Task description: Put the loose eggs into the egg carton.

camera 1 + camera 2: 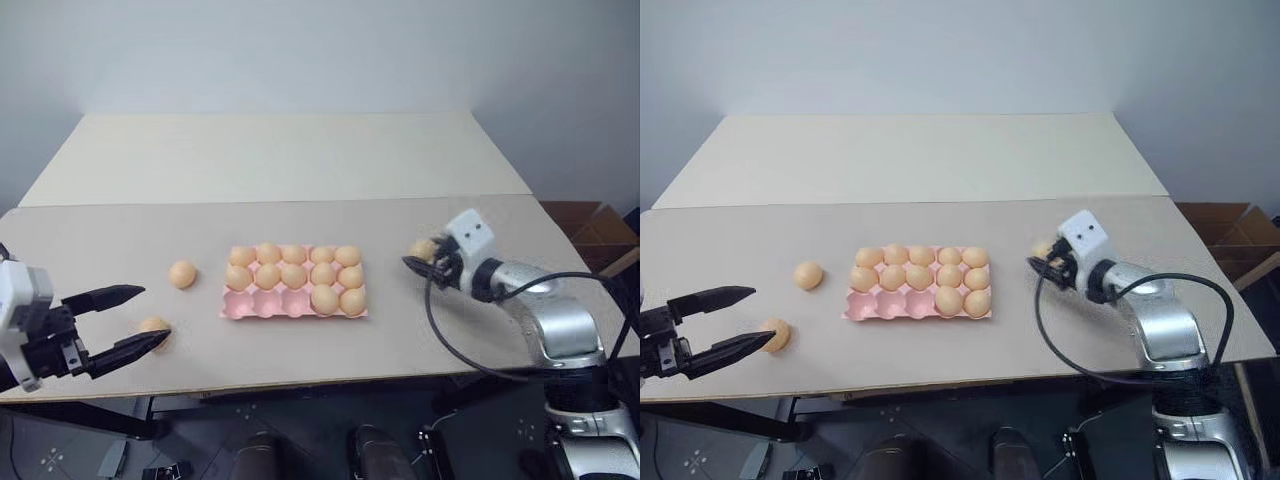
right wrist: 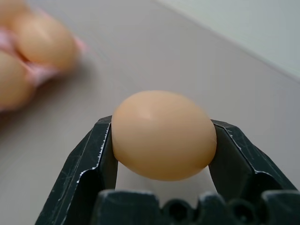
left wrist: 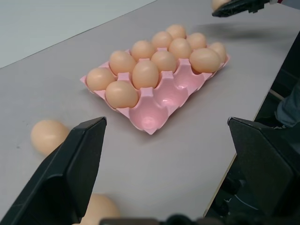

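Three cups sit empty in the carton [image 1: 243, 304]. My right gripper [image 2: 161, 140] pinches an egg [image 2: 163, 134] beside it; left gripper [image 1: 128, 321] gapes near another egg [image 1: 153, 325]. Next: carry mine over a vacant cup.

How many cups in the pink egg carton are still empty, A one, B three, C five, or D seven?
B: the egg carton has three bare cups, all in its near row toward the robot's left, while the other twelve cups each hold an egg.
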Action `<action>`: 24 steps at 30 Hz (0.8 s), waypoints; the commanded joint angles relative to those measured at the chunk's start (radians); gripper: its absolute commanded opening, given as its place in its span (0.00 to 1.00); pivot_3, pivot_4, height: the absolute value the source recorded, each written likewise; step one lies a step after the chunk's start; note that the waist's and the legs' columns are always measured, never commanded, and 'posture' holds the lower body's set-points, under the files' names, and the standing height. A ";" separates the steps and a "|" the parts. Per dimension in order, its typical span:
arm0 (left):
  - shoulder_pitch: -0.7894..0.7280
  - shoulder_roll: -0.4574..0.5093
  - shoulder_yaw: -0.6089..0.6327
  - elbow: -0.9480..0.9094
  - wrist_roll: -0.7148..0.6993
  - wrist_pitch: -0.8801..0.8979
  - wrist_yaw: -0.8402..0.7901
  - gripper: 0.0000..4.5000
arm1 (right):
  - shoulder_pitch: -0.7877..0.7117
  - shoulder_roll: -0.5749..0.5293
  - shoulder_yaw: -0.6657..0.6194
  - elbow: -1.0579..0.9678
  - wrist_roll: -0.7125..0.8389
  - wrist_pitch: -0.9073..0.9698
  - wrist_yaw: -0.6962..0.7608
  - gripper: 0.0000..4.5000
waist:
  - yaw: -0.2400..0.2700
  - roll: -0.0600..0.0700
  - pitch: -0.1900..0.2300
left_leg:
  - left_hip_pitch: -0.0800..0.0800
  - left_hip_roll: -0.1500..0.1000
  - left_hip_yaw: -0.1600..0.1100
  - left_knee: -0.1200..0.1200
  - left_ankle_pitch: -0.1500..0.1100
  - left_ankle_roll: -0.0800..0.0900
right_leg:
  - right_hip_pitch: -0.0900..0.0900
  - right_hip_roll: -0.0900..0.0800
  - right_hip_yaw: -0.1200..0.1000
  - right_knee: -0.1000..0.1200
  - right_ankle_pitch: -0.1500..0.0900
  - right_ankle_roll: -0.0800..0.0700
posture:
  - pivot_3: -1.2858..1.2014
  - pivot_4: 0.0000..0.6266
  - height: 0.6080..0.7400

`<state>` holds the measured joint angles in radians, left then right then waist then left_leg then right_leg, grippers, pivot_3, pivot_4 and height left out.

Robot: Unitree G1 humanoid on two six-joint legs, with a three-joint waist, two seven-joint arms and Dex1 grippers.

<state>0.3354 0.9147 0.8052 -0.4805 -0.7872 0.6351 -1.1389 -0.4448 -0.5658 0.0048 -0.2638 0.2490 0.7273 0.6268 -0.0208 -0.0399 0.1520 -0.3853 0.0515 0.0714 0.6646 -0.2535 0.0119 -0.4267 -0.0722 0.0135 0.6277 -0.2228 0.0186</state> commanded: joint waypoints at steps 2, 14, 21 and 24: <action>0.004 0.005 0.030 -0.031 -0.021 -0.005 -0.001 1.00 | -0.079 0.122 0.147 -0.171 0.034 0.122 -0.054 0.58 | -0.002 0.000 0.000 | 0.001 0.000 0.000 0.000 0.000 0.000 | 0.000 0.000 0.000 0.001 0.000 0.000 | 0.52 0.24 1.00; 0.031 0.010 0.059 -0.040 -0.021 0.009 -0.001 1.00 | -0.139 0.244 0.411 -0.150 -0.051 0.163 -0.098 0.58 | 0.006 0.000 0.000 | -0.002 -0.002 0.000 0.000 0.001 -0.001 | -0.001 -0.004 -0.002 -0.001 0.000 -0.001 | 0.52 0.24 1.00; 0.030 0.010 0.056 -0.037 -0.019 0.011 0.003 1.00 | -0.160 0.282 0.401 -0.151 -0.066 0.172 -0.129 0.99 | 0.005 0.000 0.000 | -0.001 -0.001 -0.001 0.000 0.001 -0.002 | -0.002 -0.002 -0.003 0.002 -0.001 -0.003 | 0.52 0.24 1.00; 0.033 0.001 0.054 -0.042 -0.017 0.010 0.009 1.00 | -0.163 0.264 0.335 -0.198 -0.034 0.198 -0.114 0.99 | 0.005 0.000 0.000 | -0.001 -0.001 -0.001 0.000 0.002 -0.003 | -0.001 -0.002 -0.003 0.002 0.000 -0.003 | 0.52 0.24 1.00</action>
<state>0.3668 0.9150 0.8304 -0.4974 -0.7911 0.6532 -1.1361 -0.5814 -0.2925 0.3978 -0.3990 0.1958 0.9172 0.5108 -0.0154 -0.0402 0.1518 -0.3860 0.0506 0.0706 0.6647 -0.2520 0.0094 -0.4281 -0.0742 0.0110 0.6295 -0.2232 0.0160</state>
